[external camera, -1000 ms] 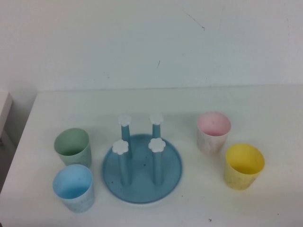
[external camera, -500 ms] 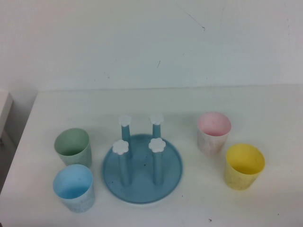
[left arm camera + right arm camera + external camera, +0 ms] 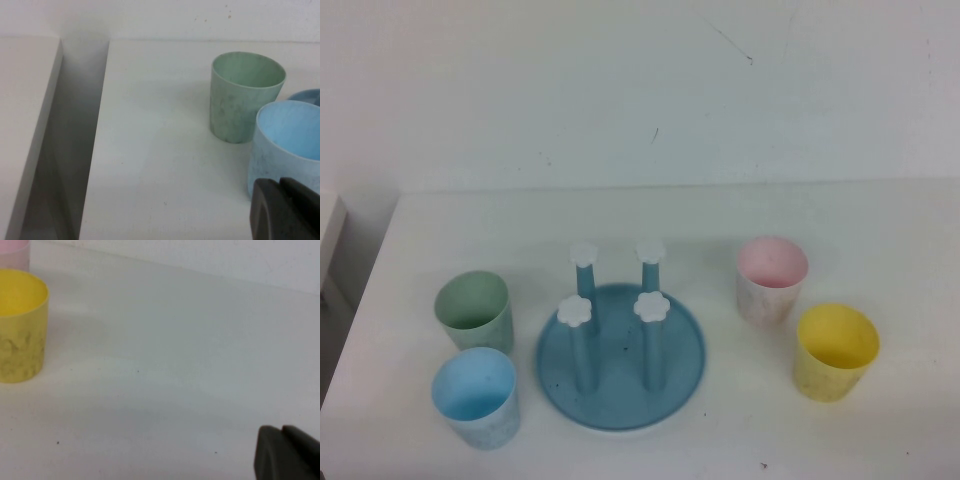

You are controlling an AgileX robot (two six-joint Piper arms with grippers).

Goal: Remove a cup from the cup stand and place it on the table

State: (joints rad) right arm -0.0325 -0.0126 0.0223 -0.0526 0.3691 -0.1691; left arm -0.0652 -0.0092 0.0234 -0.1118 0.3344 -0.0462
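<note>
Blue cup (image 3: 475, 397) upright on the table (image 3: 880, 220), just left of the cup stand (image 3: 620, 355), all four pegs bare. Left gripper (image 3: 285, 210) beside the blue cup, right gripper (image 3: 287, 455) over bare tabletop; both claws shut.

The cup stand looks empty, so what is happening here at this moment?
Nothing is being handled. The cup stand has all four pegs bare. The cup stands upright on the table to the stand's left, near the green cup; the pink cup and yellow cup stand to its right. The left gripper sits beside the light blue cup, and the right gripper is well above the table near the yellow cup. Neither holds anything.
</note>
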